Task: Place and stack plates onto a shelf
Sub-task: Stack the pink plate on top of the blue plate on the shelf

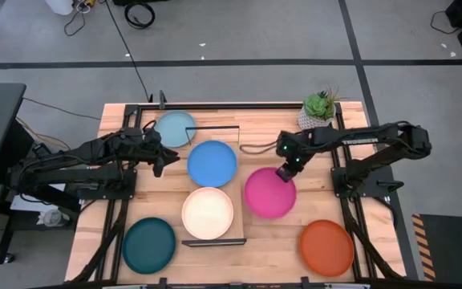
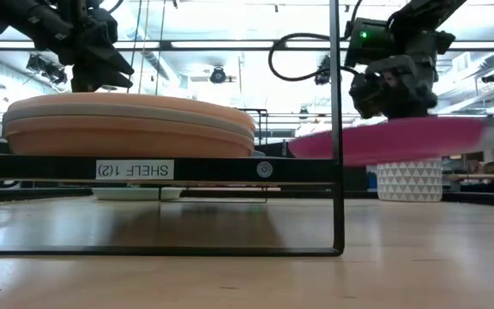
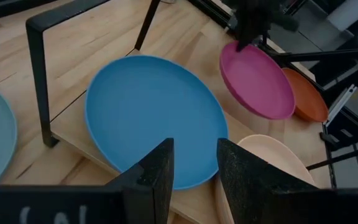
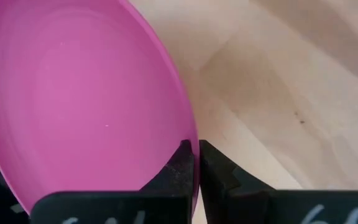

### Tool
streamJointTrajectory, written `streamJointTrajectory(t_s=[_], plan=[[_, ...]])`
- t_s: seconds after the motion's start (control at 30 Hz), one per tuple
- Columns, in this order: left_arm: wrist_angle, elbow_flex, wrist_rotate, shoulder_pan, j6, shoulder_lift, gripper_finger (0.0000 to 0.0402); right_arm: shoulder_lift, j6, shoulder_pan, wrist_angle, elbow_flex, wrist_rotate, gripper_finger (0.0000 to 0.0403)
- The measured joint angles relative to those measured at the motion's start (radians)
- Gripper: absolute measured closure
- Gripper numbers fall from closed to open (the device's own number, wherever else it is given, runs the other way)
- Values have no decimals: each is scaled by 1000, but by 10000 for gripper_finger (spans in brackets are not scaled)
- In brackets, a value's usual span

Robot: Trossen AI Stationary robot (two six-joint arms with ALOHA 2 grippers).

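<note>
Two plates, blue (image 1: 212, 163) and peach (image 1: 208, 212), occupy the shelf (image 1: 242, 215); right gripper (image 1: 284, 173) pinches the near-level magenta plate (image 1: 269, 193) alongside; left gripper (image 1: 160, 160) is spread.

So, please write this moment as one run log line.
right gripper: shut on round magenta plate, lifted | left gripper: open beside round blue plate
</note>
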Motion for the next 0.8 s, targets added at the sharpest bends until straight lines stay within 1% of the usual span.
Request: streamJointTrajectory(t_s=[0.1, 0.23, 0.37, 0.47, 0.6, 0.8], plan=[[0, 0, -1, 0, -1, 0, 272, -25, 84, -17, -4, 36, 24, 388], [21, 0, -4, 0, -6, 0, 272, -22, 193, -18, -1, 121, 148, 388], [60, 0, -17, 0, -8, 0, 272, 21, 248, -7, 1, 224, 250, 388], [71, 0, -36, 0, -1, 0, 272, 76, 256, 10, 6, 302, 303, 388], [71, 0, -66, 0, 37, 0, 272, 179, 251, 39, 7, 403, 329, 388], [71, 0, -65, 0, 45, 0, 272, 322, 295, 67, 16, 532, 322, 388]])
